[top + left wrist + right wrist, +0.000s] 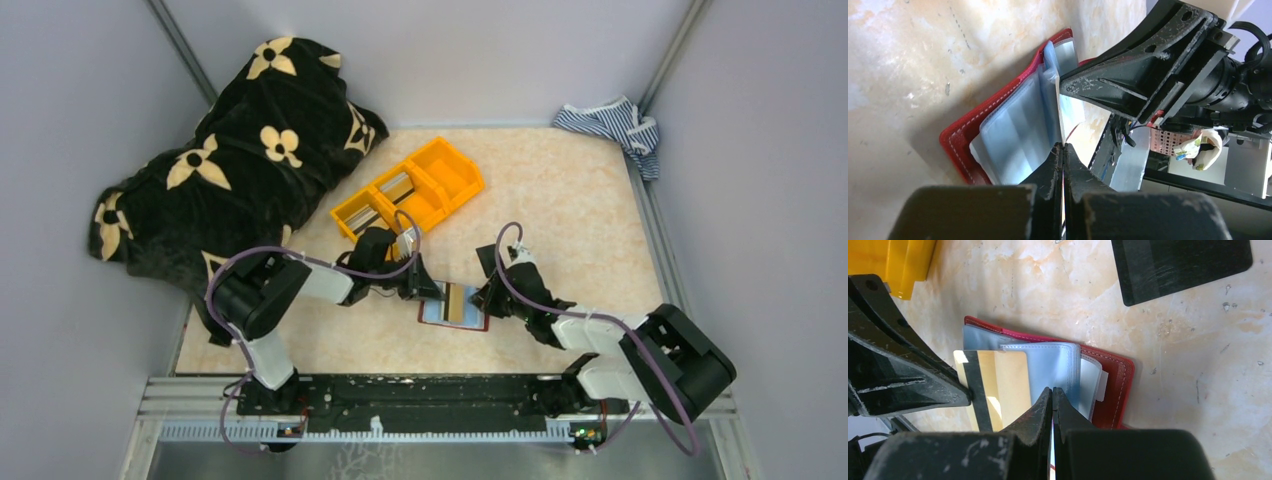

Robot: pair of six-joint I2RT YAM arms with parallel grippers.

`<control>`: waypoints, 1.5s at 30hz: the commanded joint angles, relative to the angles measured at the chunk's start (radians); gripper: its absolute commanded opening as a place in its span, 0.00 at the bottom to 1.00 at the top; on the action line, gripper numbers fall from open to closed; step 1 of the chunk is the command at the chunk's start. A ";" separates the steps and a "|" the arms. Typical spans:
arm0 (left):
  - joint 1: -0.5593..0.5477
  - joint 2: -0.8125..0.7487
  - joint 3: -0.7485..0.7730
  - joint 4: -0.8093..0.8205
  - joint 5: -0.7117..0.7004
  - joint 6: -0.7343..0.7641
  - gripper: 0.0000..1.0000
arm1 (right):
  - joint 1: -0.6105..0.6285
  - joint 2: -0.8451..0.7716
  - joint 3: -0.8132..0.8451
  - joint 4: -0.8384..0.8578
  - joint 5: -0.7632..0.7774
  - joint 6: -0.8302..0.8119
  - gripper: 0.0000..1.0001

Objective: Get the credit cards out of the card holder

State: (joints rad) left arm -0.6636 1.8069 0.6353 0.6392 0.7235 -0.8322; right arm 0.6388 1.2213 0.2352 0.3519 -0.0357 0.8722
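The left arm reaches from the lower left of the overhead view toward the centre, forearm low and wrist bent over the bench (560, 220). Its left end effector (418, 287) is clenched on the edge of a gold card (1003, 385) (seen edge-on as a thin pale line between the fingertips in its own wrist view), which stands partly out of the card holder (435, 313).

The right arm comes in from the lower right, elbow folded. Its right end effector (488, 297) meets the holder from the opposite side, the fingers pressed together with their tips on a light blue inner pocket. Whether a leaf is pinched between them I cannot tell.

The card holder lies open at the centre of the overhead view, red cover down, between the two end effectors.

A dark card (1183, 265) lies flat on the bench at the upper right of the right wrist view, apart from the holder. Above centre sits an orange bin (455, 170) with silver-grey cards (397, 185) in its compartments. A black flowered blanket (230, 170) fills the upper left, and a striped cloth (610, 122) sits at the upper right.
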 commanded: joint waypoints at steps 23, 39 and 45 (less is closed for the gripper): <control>0.115 -0.470 -0.015 -0.252 -0.121 0.252 0.00 | -0.018 -0.119 0.159 -0.023 0.006 -0.224 0.00; 0.117 -0.374 0.551 -1.055 -0.359 0.763 0.00 | -0.057 -0.051 0.383 0.071 -0.023 -0.342 0.31; 0.122 -0.157 0.811 -1.242 -0.581 0.905 0.00 | -0.108 -0.060 0.361 0.062 -0.084 -0.344 0.29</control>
State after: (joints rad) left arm -0.5488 1.5345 1.3407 -0.3775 0.3172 -0.0784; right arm 0.5560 1.1687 0.6033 0.3588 -0.0719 0.5350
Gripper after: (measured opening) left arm 0.005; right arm 0.291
